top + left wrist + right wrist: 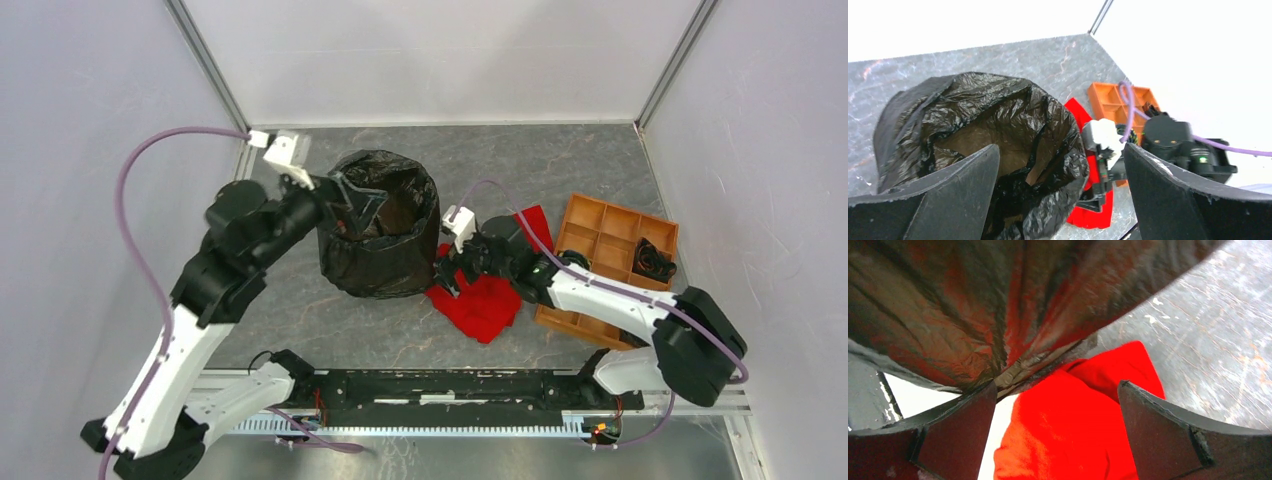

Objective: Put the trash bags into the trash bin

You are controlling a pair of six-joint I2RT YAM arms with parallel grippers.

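Trash bag: the glossy black trash bag [385, 245] is sitting left of the table's middle, standing up in a tall drum shape with its mouth gaping open upward and its wrinkled plastic hanging down all round.
Trash bin: the trash bin is being covered by the bag on every side in the top view, so none of its wall can be picked out with certainty.
Bag hem: in the right wrist view the lower edge of the plastic is hanging loose and bunching into folds above the cloth.
Left gripper: the left gripper [1060, 149] is hovering over the left side of the bag's rim. Its jaws are spread wide, with the rim's crumpled plastic lying below and between them, and nothing is being pinched.
Right gripper: the right gripper [1057, 385] is reaching low against the bag's right side. Its jaws are spread apart too; the bunched hem is touching the tip of the finger on the left of that view, but it is not being clamped.
Red cloth: the red cloth [485, 305] is lying crumpled on the table just right of the bag's base, under the right gripper.
Orange tray: the orange tray [588, 215] is resting further right, beside the cloth, with a small black item [655, 262] sitting in one of its right-hand compartments.
Table: the grey marbled table [560, 160] is carrying all of it.
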